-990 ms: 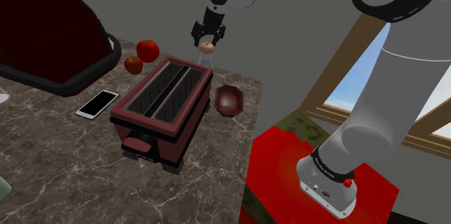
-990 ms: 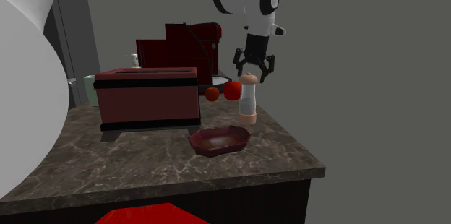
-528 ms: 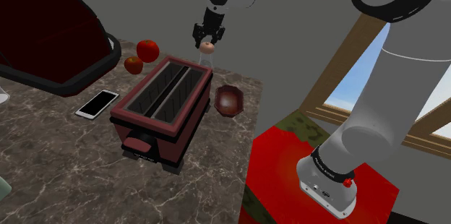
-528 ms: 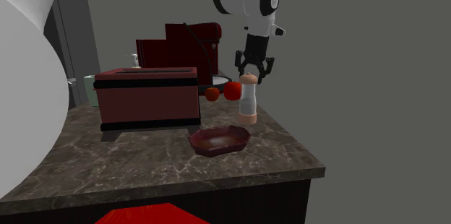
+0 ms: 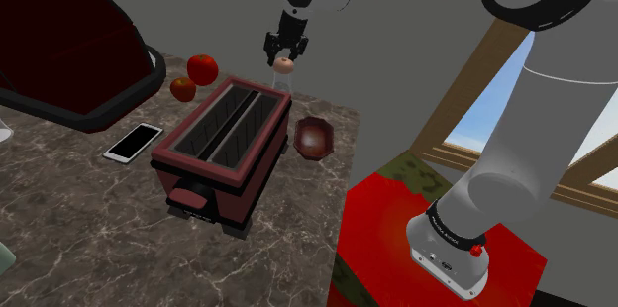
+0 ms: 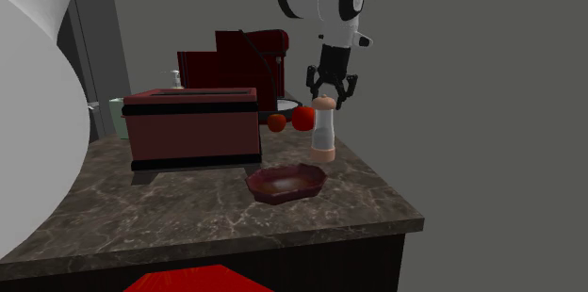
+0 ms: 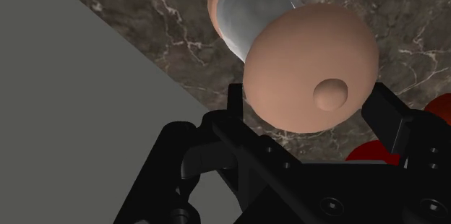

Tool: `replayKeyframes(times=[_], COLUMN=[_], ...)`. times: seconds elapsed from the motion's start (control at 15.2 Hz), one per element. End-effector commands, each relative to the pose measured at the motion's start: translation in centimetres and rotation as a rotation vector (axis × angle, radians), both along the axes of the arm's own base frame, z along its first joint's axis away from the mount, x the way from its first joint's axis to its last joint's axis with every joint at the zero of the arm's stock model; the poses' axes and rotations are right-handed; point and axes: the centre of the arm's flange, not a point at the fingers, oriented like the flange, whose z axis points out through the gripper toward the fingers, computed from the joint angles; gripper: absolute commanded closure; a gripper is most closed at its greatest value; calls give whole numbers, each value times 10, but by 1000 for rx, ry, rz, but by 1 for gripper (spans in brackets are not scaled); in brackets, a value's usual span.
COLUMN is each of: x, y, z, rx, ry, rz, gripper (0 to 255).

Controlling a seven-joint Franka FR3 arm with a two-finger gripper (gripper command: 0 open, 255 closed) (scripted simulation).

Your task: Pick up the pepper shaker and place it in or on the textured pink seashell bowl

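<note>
Sits narrower than a second ago. From the shoulder, clamps gripper [image 5: 285, 54] onto pepper shaker [image 5: 284, 63] cap, beyond toaster [image 5: 223, 142]. From second exterior, stands upright on countertop [image 6: 188, 207] near dark red bowl [image 6: 286, 184]. At wrist, presses fingers [image 7: 390, 118] against both cap sides

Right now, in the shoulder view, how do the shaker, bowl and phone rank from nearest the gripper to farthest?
1. Shaker, clasped at its top by the gripper.
2. Bowl, on the toaster's right in that view.
3. Phone, on the toaster's left.
</note>
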Motion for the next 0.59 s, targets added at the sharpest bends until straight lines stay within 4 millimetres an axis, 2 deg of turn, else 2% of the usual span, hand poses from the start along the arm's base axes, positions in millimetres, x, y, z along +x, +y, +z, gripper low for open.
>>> replayKeyframes(times=[0.0, 0.53], x=[0, 0], y=[0, 0], z=[0, 42], rx=[0, 0], ry=[0, 0], rz=[0, 0], gripper=[255, 255])
